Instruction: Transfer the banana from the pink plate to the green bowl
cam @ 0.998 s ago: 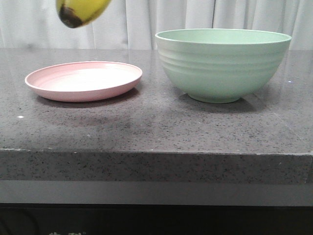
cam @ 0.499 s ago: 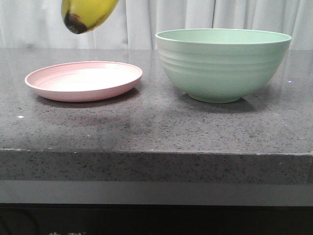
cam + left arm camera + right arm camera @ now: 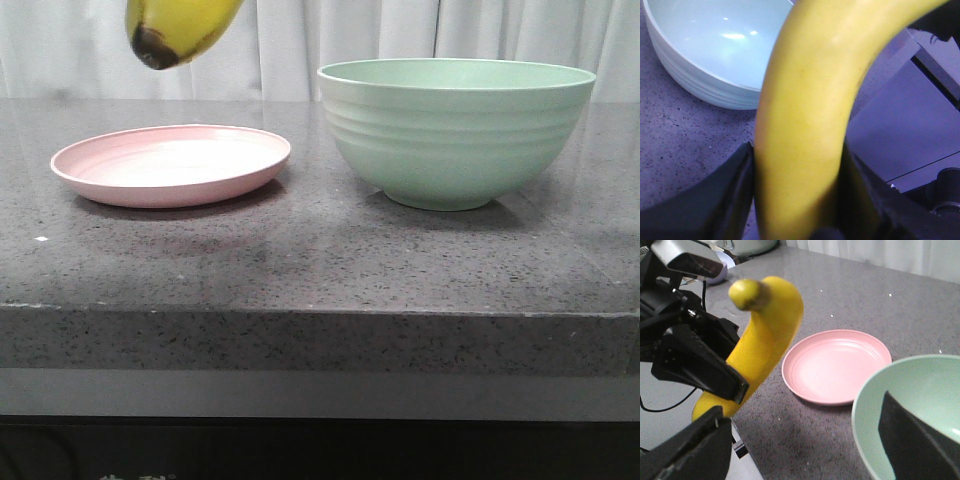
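A: Starting with the biggest thing, the bench: a grey speckled stone slab, its front edge seen running straight across the front view.

B: And the green bowl?

A: It is seen standing upright toward the right end of the bench, ridged on the outside. Its inside is shown empty in the left wrist view, and part of its rim is caught in the right wrist view.

B: Next down, the pink plate.

A: It is set flat toward the left end of the bench, apart from the bowl, with bare stone between them. Nothing is seen lying on it in the right wrist view.

B: So the banana is up in the air?

A: It is. It is seen above the plate, clear of it, dark blossom tip pointing down at the top edge of the front view. In the right wrist view it is held in the left gripper.

B: How is that claw set?

A: In the left wrist view the banana is pinched between the two black fingers, closed tight against both its sides.

B: And the right gripper?

A: Its fingers are spread wide, and nothing is held between them.
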